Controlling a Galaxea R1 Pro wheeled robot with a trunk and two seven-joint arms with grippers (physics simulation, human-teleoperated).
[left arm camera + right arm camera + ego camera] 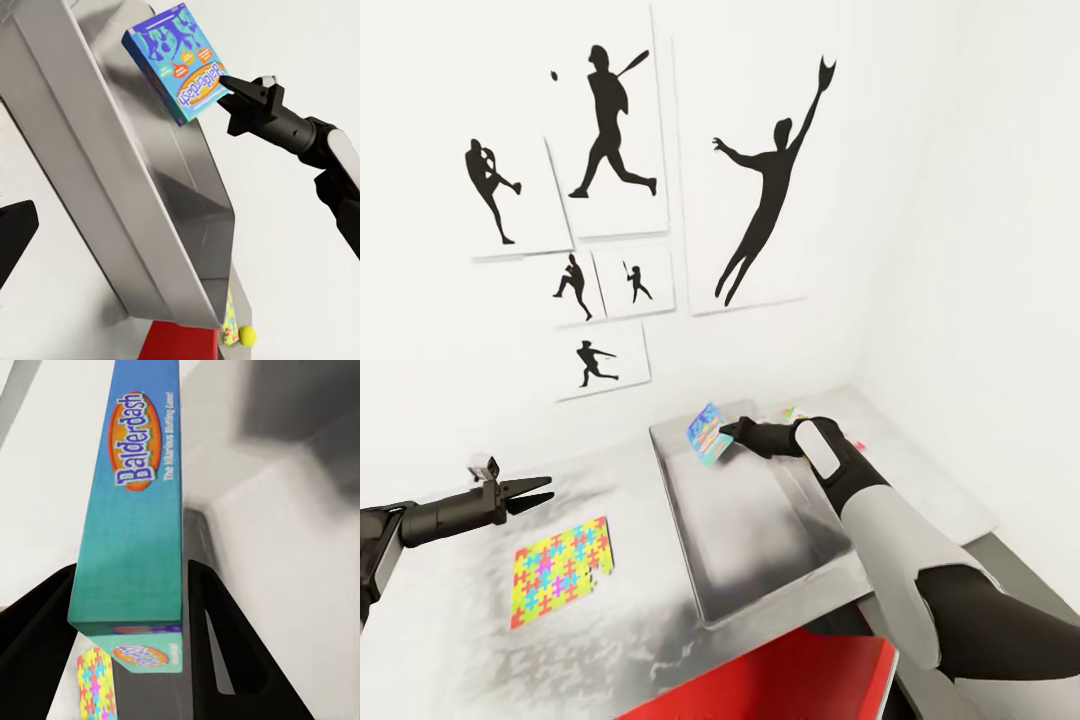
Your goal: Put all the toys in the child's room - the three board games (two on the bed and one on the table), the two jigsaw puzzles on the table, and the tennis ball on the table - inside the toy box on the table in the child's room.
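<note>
Left gripper (540, 495): one, lower left of the head view, fingers apart, holding nothing.
Jigsaw puzzles: two; one (560, 572) lower left on the bench (460, 640), another (230, 319) beyond the box.
Toy box (690, 520): one, centre.
Board game (707, 434): one, blue, tilted above the box's far end.
Right gripper (728, 433): one, clamped on the game.
Tennis ball (247, 335): one, beside the far puzzle.

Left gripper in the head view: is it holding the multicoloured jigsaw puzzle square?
No, the left gripper hovers open and empty above the table, while the multicoloured jigsaw puzzle square lies flat on the light grey tabletop below it.
</note>
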